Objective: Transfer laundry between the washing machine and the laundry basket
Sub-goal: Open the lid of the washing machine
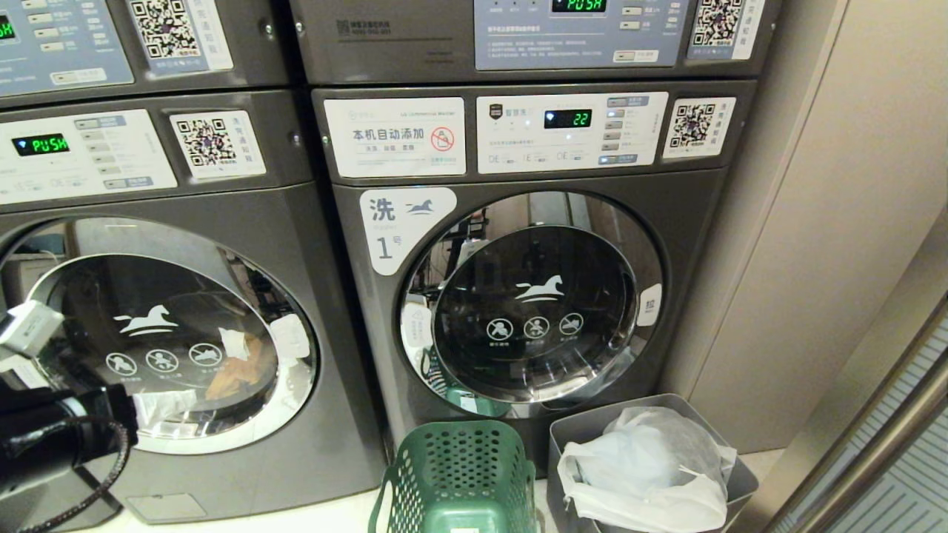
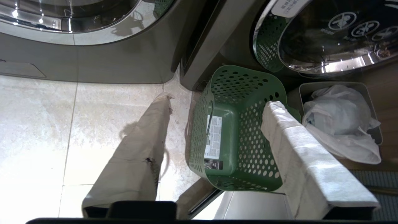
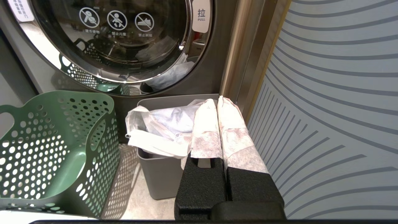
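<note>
Our left fingers [image 2: 298, 149] stand spread wide apart with nothing between them, their pale wrapped tips hanging above the floor [image 2: 37, 124] and the green laundry basket [image 2: 236, 130]; one tip overlaps the basket's far rim in the left wrist view, the other shows against the bare tiles just beside it. Our right fingers [image 3: 214, 130] are pressed together, clenched on nothing, and they point toward the grey bin [image 3: 161, 177] lined with a crumpled white bag [image 3: 155, 133]. From our head view we see the left arm [image 1: 52, 437] only as a dark shape with a cable at the lower left edge, in front of the left washing machine [image 1: 222, 333]. That machine's round door is closed, and behind its glass we make out some pale and orange-brown laundry [image 1: 241, 366]. The washing machine [image 1: 533, 296] straight before us is marked with a 1, its door also closed, its green display lit, and we cannot tell whether anything lies inside its dark drum. The basket stands on the floor just in front of this machine, empty apart from a label on its bottom, and the bin stands right beside it, between the basket and a striped panel [image 3: 326, 109].
</note>
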You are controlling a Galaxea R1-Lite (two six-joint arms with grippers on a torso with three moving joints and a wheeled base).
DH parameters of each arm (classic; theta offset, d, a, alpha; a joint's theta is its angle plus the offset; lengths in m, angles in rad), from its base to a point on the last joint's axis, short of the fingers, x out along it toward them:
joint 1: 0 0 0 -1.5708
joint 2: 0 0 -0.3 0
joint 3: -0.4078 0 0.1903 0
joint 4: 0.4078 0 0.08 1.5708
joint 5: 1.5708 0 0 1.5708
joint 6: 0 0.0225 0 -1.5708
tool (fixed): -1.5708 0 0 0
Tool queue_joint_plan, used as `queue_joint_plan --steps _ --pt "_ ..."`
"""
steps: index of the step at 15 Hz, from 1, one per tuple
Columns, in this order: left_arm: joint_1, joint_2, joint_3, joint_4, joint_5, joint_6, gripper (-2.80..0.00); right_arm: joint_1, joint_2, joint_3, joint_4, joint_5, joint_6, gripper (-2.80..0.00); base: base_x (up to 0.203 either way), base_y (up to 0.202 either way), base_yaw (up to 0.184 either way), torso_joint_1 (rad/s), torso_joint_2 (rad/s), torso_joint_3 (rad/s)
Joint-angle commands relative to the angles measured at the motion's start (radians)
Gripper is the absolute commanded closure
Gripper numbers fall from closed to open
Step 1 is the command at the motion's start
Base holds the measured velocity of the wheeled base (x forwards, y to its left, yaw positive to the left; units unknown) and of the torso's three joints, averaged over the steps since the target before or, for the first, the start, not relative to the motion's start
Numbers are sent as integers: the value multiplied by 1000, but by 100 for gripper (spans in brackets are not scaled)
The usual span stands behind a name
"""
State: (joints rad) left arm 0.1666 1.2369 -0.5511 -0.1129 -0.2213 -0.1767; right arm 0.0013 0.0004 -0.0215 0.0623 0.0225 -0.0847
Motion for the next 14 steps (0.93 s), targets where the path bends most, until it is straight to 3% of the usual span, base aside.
queue_joint_plan --steps 1,4,6,8,10,14 --pt "80 130 22 -83 -60 7 -280 0 0 0 1 1 -1 0 0 0 0 0 0 0" --pt "191 407 46 -438 -174 72 -280 0 0 0 1 1 -1 0 0 0 0 0 0 0" --pt "225 609 50 -773 -230 122 -280 0 0 0 1 1 -1 0 0 0 0 0 0 0" --pt "236 773 38 -1032 -284 157 -280 0 1 0 1 1 -1 0 0 0 0 0 0 0" --pt "242 885 -31 -1137 -342 185 -280 0 0 0 1 1 -1 0 0 0 0 0 0 0" --pt "232 993 -157 -1184 -452 280 -280 0 0 0 1 1 -1 0 0 0 0 0 0 0"
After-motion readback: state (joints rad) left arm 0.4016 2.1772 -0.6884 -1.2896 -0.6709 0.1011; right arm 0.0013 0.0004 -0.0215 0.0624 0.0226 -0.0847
